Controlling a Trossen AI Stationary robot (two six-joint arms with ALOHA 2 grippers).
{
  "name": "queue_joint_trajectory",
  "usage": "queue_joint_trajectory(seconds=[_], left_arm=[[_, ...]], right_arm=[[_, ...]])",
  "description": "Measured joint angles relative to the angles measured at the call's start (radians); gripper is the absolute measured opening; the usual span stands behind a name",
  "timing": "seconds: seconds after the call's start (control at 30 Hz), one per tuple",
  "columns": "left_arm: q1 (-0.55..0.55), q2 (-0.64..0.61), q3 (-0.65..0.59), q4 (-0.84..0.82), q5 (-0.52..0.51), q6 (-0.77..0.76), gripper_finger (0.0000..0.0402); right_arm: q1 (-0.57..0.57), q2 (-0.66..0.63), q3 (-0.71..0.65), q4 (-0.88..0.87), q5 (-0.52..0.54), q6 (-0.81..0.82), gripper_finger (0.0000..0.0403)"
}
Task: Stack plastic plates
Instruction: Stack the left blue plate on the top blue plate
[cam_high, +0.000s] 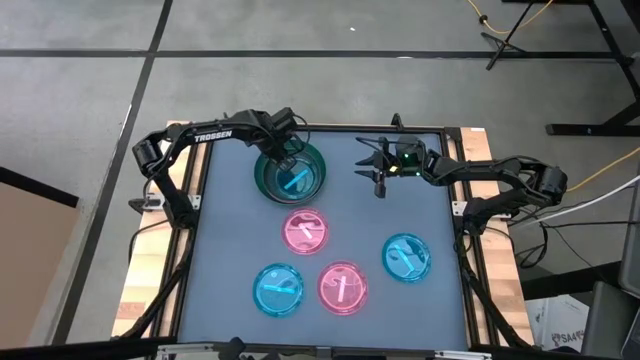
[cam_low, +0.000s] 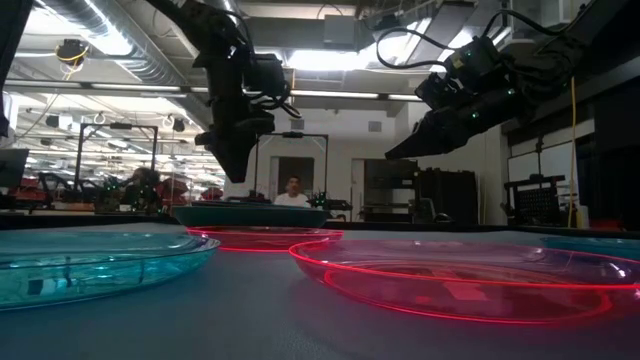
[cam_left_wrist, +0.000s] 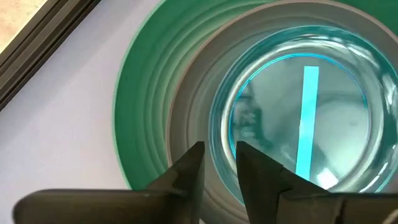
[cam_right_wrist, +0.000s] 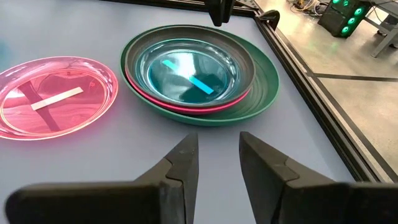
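A stack sits at the table's far left: a large dark green plate (cam_high: 266, 186) (cam_right_wrist: 264, 81) holds a dark grey plate (cam_right_wrist: 244, 57), a solid pink one (cam_right_wrist: 186, 107) and a translucent cyan one (cam_high: 295, 178) (cam_left_wrist: 298, 93) nested inside. My left gripper (cam_high: 283, 158) (cam_left_wrist: 217, 163) hangs just above the stack's far-left rim with a narrow gap between its fingers, touching nothing. My right gripper (cam_high: 372, 172) (cam_right_wrist: 217, 155) is open in the air to the right of the stack (cam_low: 250, 214).
Two translucent pink plates (cam_high: 306, 230) (cam_high: 342, 287) and two translucent cyan plates (cam_high: 278, 290) (cam_high: 407, 257) lie flat and apart on the near half of the grey table. The table's raised black frame (cam_high: 455, 200) borders it. A person sits in the room beyond (cam_low: 292, 190).
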Motion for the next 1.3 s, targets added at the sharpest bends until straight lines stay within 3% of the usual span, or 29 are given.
queue_joint_trajectory(seconds=[0.33, 0.63, 1.3], left_arm=[[-0.002, -0.004, 0.000, -0.002, 0.015, -0.001, 0.0080], [-0.063, -0.090, 0.000, -0.017, 0.062, -0.042, 0.0076], [-0.599, -0.121, 0.000, -0.039, 0.125, -0.313, 0.0076]], right_arm=[[0.000, 0.000, 0.000, 0.000, 0.000, 0.000, 0.0105], [0.000, 0.000, 0.000, -0.002, 0.000, 0.000, 0.0105], [0.000, 0.000, 0.000, -0.031, 0.000, 0.000, 0.0105]])
